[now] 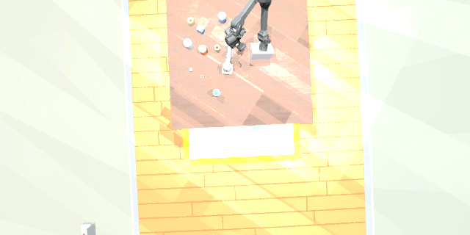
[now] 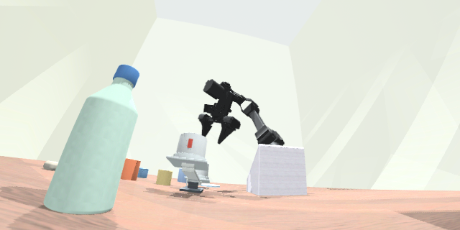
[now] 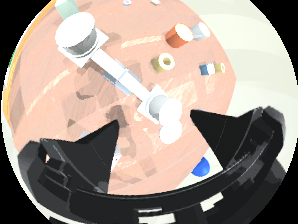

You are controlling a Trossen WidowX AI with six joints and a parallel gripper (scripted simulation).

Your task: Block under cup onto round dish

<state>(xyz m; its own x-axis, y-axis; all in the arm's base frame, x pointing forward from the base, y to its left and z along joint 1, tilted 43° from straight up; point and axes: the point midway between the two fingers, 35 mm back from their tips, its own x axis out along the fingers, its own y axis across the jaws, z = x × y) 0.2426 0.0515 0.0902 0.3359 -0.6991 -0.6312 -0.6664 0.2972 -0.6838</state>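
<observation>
The balance (image 1: 228,57) (image 2: 190,169) (image 3: 106,64) stands tilted, its end toward the exterior camera raised. A whitish cup (image 1: 227,67) (image 2: 199,147) (image 3: 78,39) stands on that raised end; a red mark shows on its side in the exterior view. The other cup (image 3: 159,106) stands on the lower end, hidden in the top and exterior views. The white round dish (image 3: 170,133) lies just beyond that cup's end, close beside it in the wrist view. My gripper (image 1: 235,45) (image 2: 212,139) (image 3: 156,117) is open and empty, high above the lower-end cup's area. The block is visible.
A pale green bottle (image 1: 217,92) (image 2: 93,151) stands beyond the raised end. An orange cup (image 1: 203,49) (image 3: 177,36), a yellow ring (image 1: 217,48) (image 3: 163,62) and a blue cup (image 1: 222,17) stand beside the balance. The arm's white base (image 1: 261,52) (image 2: 282,170) is opposite.
</observation>
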